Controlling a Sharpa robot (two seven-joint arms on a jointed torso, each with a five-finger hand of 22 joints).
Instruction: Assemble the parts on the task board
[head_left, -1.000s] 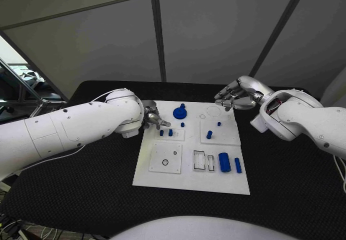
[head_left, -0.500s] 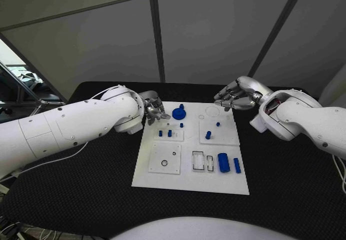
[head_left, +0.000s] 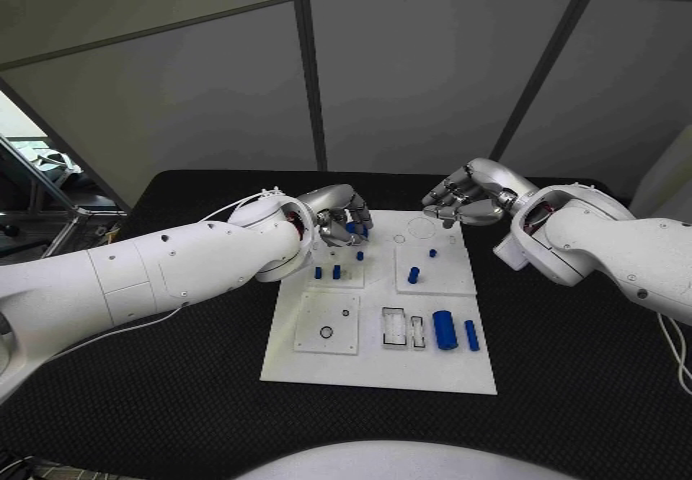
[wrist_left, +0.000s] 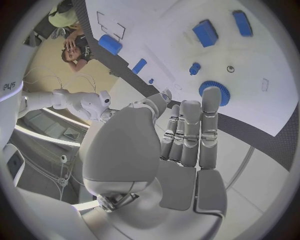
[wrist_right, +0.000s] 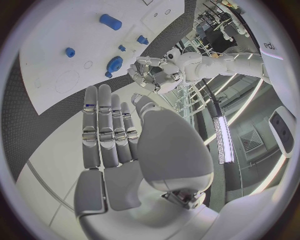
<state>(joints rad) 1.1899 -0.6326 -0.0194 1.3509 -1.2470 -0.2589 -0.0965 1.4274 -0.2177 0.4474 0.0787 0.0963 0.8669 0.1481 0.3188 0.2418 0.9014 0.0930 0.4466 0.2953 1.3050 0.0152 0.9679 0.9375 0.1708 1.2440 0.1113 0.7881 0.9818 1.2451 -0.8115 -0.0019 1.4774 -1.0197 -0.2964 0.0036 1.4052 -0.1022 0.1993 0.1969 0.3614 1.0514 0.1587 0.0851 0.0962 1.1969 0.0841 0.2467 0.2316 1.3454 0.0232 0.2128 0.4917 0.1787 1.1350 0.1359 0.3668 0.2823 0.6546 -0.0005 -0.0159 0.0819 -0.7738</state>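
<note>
The white task board (head_left: 430, 366) lies in the middle of the black table. At its far left stands a blue gear (head_left: 356, 230), with my left hand (head_left: 340, 215) just above it, fingers partly curled. In the left wrist view a fingertip (wrist_left: 211, 96) lies over the rim of the gear (wrist_left: 220, 88); the hand holds nothing. My right hand (head_left: 462, 198) hovers over the board's far right corner, fingers (wrist_right: 100, 122) extended and empty. Small blue pegs (head_left: 327, 271) stand left of centre, another peg (head_left: 414, 274) right of centre. A blue cylinder (head_left: 446, 329) and bar (head_left: 472, 335) lie near the right edge.
Empty rectangular slots (head_left: 395, 326) and a square plate with a small ring (head_left: 327, 331) sit on the board's near half. A round outline (head_left: 420, 228) marks the far right section. Black table (head_left: 577, 350) surrounds the board on all sides.
My left hand has moved from the board's left edge toward its far end and now reaches the blue gear. The right hand has barely moved.
</note>
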